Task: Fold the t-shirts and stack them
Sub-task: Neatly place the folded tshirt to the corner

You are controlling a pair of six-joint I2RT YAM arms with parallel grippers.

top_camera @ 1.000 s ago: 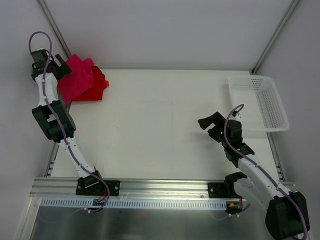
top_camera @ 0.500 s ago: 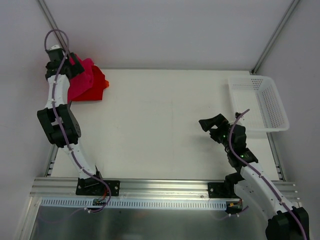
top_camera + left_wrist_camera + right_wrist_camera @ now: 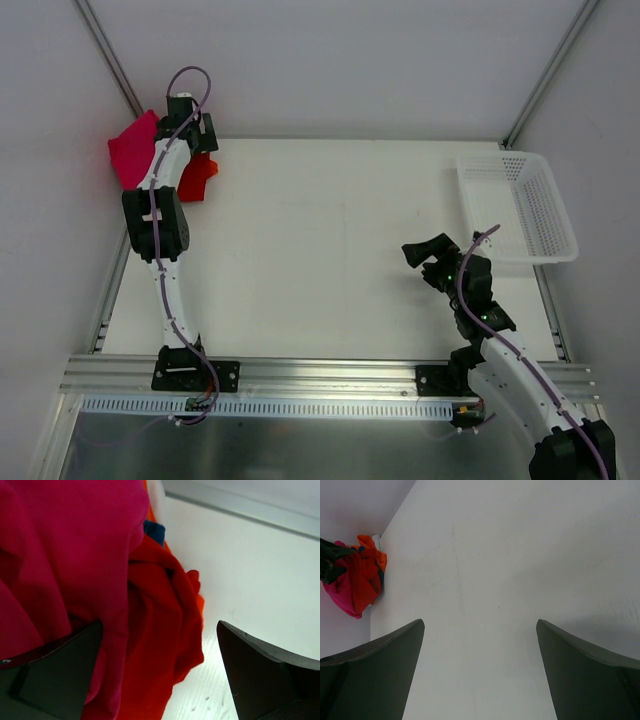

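Observation:
The t-shirts lie bunched in the table's far left corner. The crimson-pink t-shirt [image 3: 131, 151] hangs past the table's left edge, and the bright red t-shirt [image 3: 198, 176] lies beside it. My left gripper [image 3: 196, 134] hovers over them, jaws wide open. In the left wrist view the pink cloth [image 3: 65, 555] drapes against the left finger [image 3: 55, 680]. There the red cloth [image 3: 160, 630] lies between the jaws, with a blue edge [image 3: 154, 531] behind. My right gripper [image 3: 424, 251] is open and empty over bare table, and its view shows the pile [image 3: 357, 575] far off.
A white perforated basket [image 3: 520, 205] stands at the far right edge, just behind my right gripper. Metal frame posts rise at the far left [image 3: 105, 50] and far right [image 3: 550, 70] corners. White walls close in on the left and the back.
My left gripper has swung right, from left of the pile to above it. The pink t-shirt has stayed in place, partly over the red one. The right arm has drawn back slightly.

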